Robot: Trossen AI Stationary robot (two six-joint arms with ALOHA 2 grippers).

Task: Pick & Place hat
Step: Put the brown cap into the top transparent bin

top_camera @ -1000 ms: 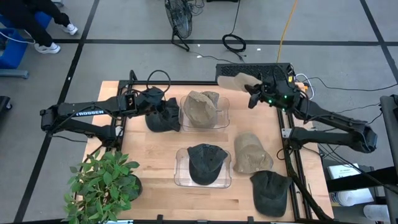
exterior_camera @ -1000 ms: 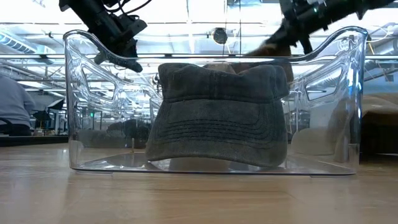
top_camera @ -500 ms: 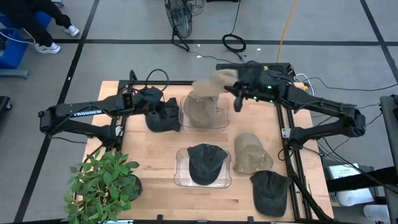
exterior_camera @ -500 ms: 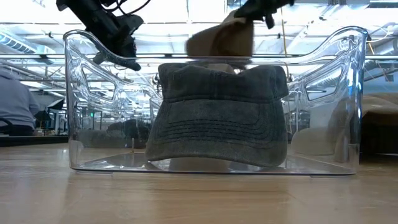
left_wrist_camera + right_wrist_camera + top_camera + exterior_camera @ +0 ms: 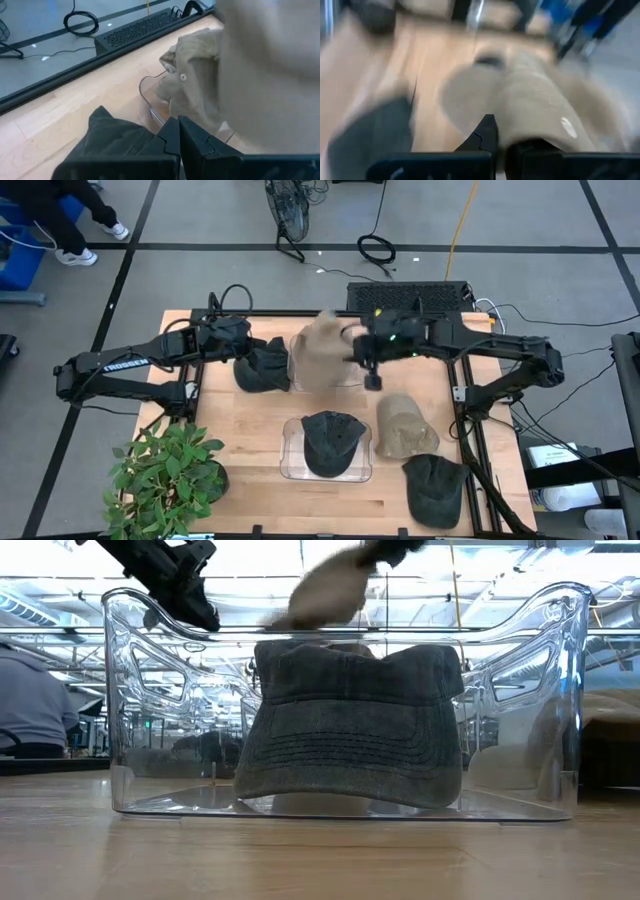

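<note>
High view gives us our landmark, the clear bin [image 5: 352, 442] near the front middle of the bench [image 5: 255, 500], with a dark cap [image 5: 330, 438] sitting inside it. Straight behind that bin, our right hand [image 5: 352, 350] is clenched on a tan hat [image 5: 322, 352], carrying it in the air over a second clear bin [image 5: 328, 376] that already holds another tan hat; the right wrist view shows the fingers pinched together on the tan cloth [image 5: 540, 115]. Behind and to the left of the front bin, our left hand [image 5: 240, 340] sits by a dark hat [image 5: 262, 368] lying on the bench against the far bin's left wall; in the left wrist view its fingers [image 5: 172, 137] are closed together with the dark cloth [image 5: 117, 137] just under them, and we cannot tell whether they pinch it. Just right of the front bin lies one more tan hat [image 5: 403, 426], and to the right and nearer the front edge another dark cap [image 5: 434, 486]. Left of the front bin, at the bench corner, stands a leafy plant [image 5: 165, 475].
</note>
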